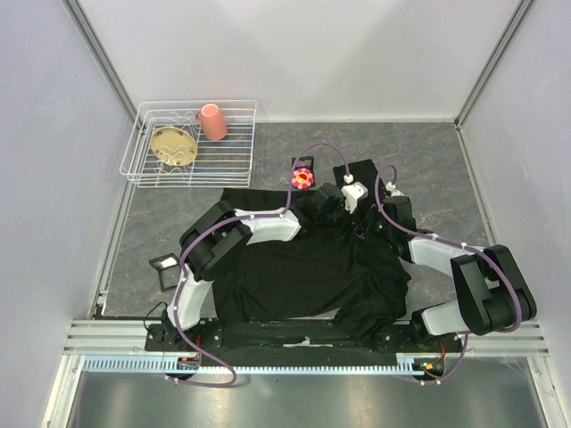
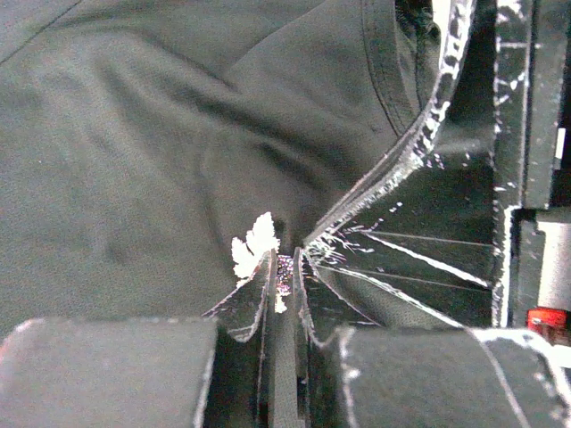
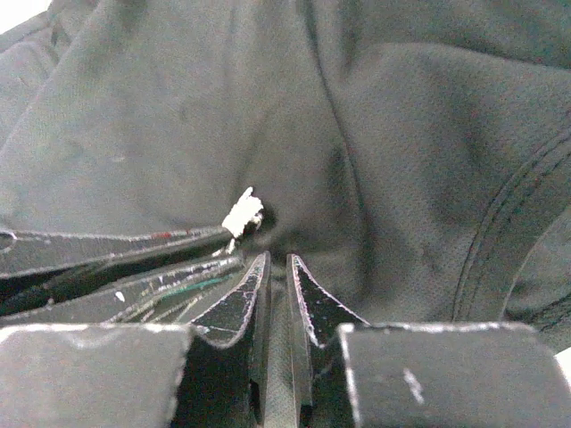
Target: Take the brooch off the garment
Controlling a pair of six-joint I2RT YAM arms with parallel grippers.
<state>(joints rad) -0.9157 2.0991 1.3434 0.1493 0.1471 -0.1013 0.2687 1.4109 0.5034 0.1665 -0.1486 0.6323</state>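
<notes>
Left gripper (image 2: 284,259): fingers drawn narrow, the tips seemingly closed on the small white leaf-shaped brooch (image 2: 254,248).
Brooch: on the front of the black shirt (image 1: 294,267), near the neckband (image 2: 379,62); whether its pin is free of the cloth I cannot tell.
Right gripper (image 3: 280,260): fingers almost together, tips down on the cloth just beside the brooch; I cannot make out whether a fold is caught between them.
Risk, cloth: if the pin is not free, I'd expect a pull to lift the soft cloth into a tent, which could snag or tear.
Risk, grip: the hold looks to be by the very tips on a thin little piece, so it could slip out or flick away.
Risk, arms: the two sets of fingers sit close together, so a sideways move could knock one against the other.
Around, left: a white wire rack (image 1: 147,169) in the far corner holds a tan round dish (image 1: 174,143) and a pink cup (image 1: 212,121), well apart from the work; a small black block (image 1: 165,267) lies near the shirt's sleeve.
Around, middle: a pink-and-yellow flower piece (image 1: 303,176) lies on the table just past the shirt's top edge.
In the way: both arms lie across the shirt's upper half and hide the brooch from above.
</notes>
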